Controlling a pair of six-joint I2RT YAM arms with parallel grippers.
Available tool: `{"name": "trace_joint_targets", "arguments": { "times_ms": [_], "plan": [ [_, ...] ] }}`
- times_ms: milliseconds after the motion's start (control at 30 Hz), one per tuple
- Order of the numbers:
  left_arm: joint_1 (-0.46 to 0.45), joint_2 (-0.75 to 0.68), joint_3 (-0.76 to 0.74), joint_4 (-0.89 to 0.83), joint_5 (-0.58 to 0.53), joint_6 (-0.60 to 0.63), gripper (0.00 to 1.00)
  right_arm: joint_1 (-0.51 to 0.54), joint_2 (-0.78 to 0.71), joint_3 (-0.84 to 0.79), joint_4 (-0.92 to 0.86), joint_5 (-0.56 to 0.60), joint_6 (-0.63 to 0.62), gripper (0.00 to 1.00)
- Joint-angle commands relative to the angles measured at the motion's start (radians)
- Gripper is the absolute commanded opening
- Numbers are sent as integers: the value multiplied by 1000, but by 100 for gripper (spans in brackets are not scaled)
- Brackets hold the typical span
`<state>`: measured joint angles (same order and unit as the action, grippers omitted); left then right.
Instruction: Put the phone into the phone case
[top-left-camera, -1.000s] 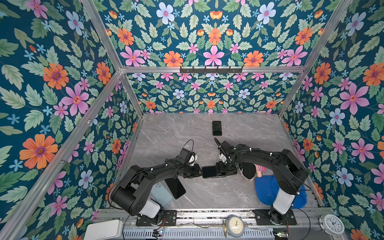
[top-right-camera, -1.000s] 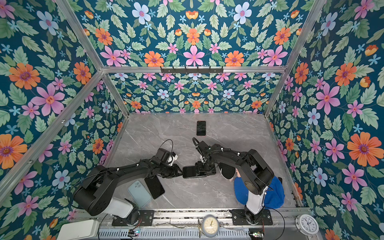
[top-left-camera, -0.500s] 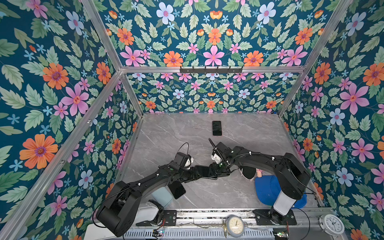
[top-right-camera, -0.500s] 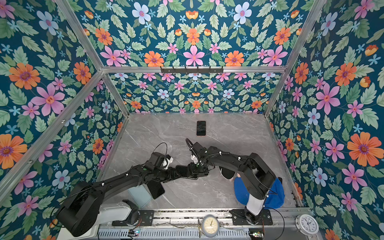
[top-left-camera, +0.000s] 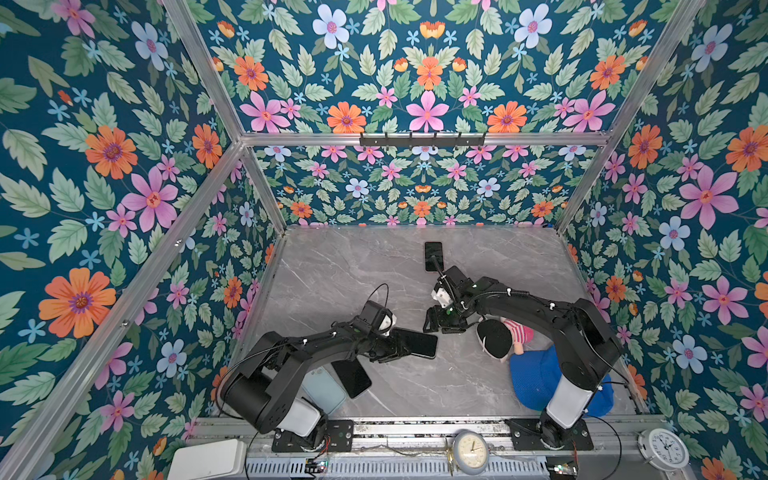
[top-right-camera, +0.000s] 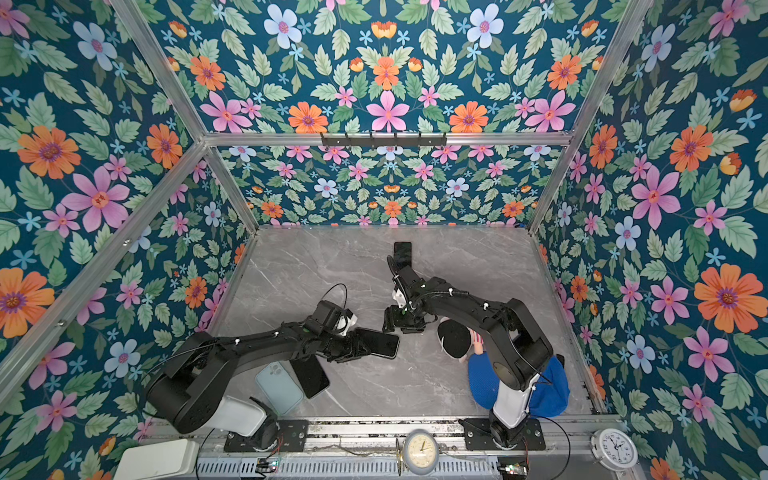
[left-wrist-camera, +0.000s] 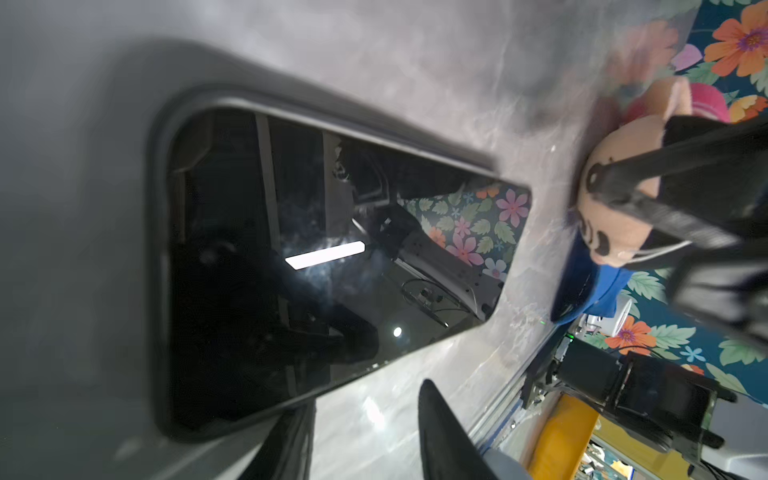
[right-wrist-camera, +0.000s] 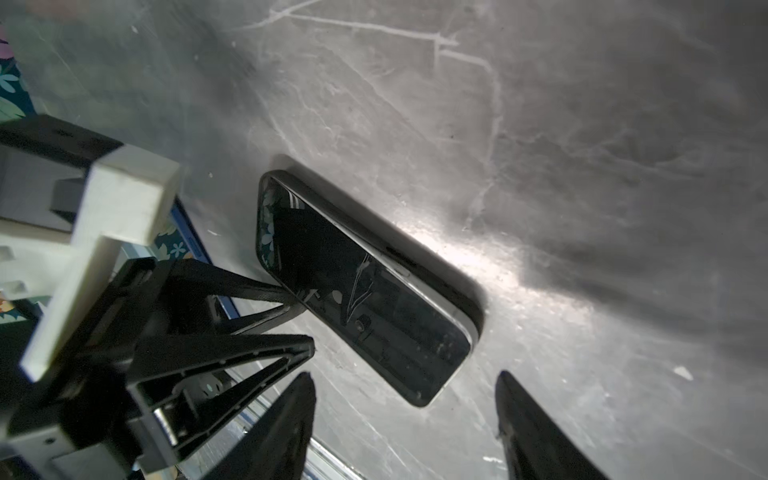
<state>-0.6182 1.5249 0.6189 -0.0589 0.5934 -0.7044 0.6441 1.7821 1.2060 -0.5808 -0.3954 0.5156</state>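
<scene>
Both wrist views show the left gripper (right-wrist-camera: 309, 322) with fingers apart, one tip touching the long edge of the glossy black phone (right-wrist-camera: 361, 291). The phone lies near the middle of the grey, veined marble-look table (top-left-camera: 332, 270). The right gripper (right-wrist-camera: 404, 373) hovers close by, fingers spread, empty. Floral-papered walls (top-left-camera: 415, 187) enclose the cell.

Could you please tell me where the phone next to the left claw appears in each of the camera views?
In a top view: phone in the lower middle.
In a top view: again in the lower middle.
Left wrist: fills the centre of the picture.
Right wrist: at the centre, lying slantwise.
Shared landmark: the left claw at its edge, seen in all four views.
</scene>
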Motion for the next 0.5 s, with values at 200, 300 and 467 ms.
{"name": "trace_joint_targets", "arguments": {
  "times_ms": [200, 300, 467],
  "plan": [
    [52, 189, 213, -47, 13, 152, 42, -11, 0, -44, -8, 10, -19, 70],
    [51, 257, 295, -50, 34, 172, 43, -11, -1, -63, 2, 1, -11, 70],
    [51, 345, 352, -15, 79, 171, 43, -12, -17, -99, 27, -15, 13, 70]
  ]
}}
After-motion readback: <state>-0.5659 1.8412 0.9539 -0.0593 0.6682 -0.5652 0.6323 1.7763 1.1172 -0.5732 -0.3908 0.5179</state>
